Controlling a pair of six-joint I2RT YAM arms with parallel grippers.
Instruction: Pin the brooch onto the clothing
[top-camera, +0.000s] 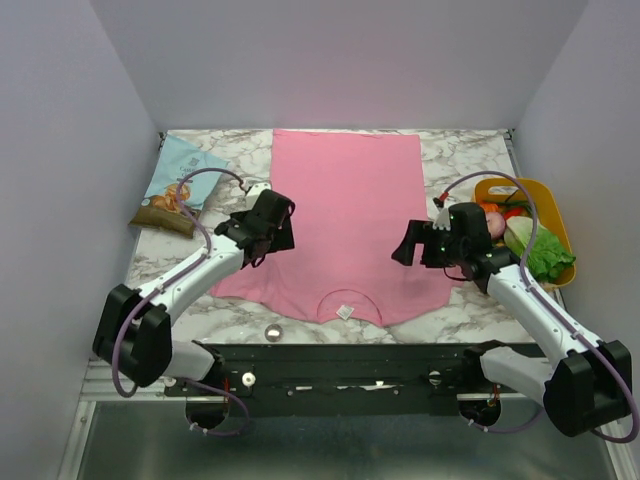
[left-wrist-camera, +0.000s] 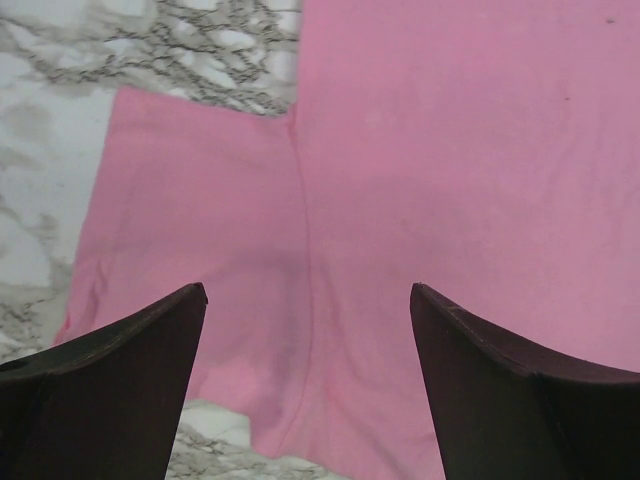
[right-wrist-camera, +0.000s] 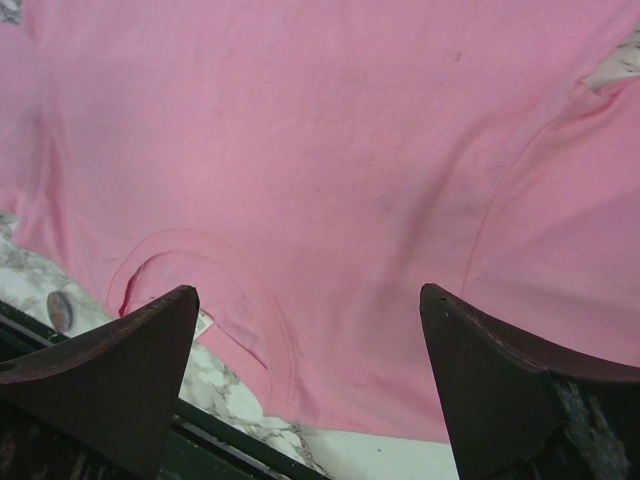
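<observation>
Low in the top view, the brooch (top-camera: 272, 332) lies just off the T-shirt (top-camera: 345, 220). Above the fabric hang the left gripper (left-wrist-camera: 308, 292) and the right gripper (right-wrist-camera: 308, 290), fingers spread.

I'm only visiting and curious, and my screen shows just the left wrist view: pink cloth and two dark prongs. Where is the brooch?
Observer: The brooch lies on the bare marble table near the arms' bases. It is just off the T-shirt, on the left arm's side of the neckline.
Visitor: Is the other arm holding anything?
Observer: No. The right pincer is open and empty, above the shirt and apart from the brooch.
Visitor: Is anything else lying around?
Observer: A yellow basket of vegetables stands at the table's right edge.
</observation>
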